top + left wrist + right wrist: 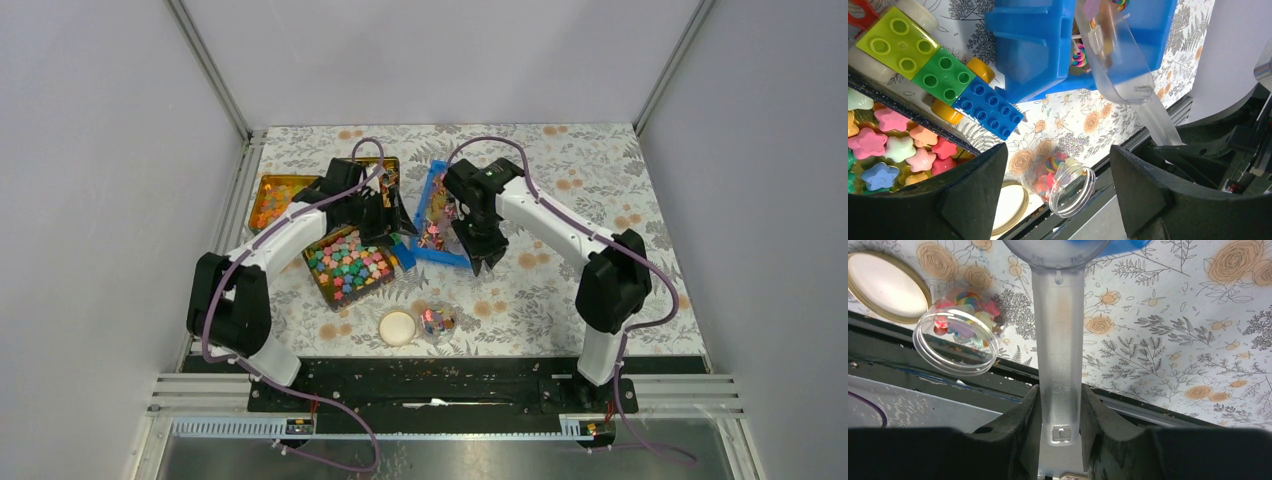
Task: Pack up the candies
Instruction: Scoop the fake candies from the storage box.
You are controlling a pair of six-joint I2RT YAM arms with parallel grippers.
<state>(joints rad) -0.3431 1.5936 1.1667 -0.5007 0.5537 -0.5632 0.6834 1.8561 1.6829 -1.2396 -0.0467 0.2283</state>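
The candies [438,212] lie in a blue tray [425,247] at mid-table. More candies fill a small clear jar [437,322] lying near the front edge, also in the left wrist view [1050,172] and the right wrist view [960,335]. My right gripper [482,255] is shut on the handle of a clear plastic scoop [1059,355], whose bowl reaches into the tray [1115,55]. My left gripper [397,225] is open and empty beside the tray's left edge. Its fingers [973,192] frame the jar far below.
The jar's cream lid [397,327] lies left of the jar. A tin of pastel star-shaped blocks [347,262], a tin of orange pieces [270,200] and a third tin [388,172] stand at the left. A row of toy bricks [943,75] lies by the tray.
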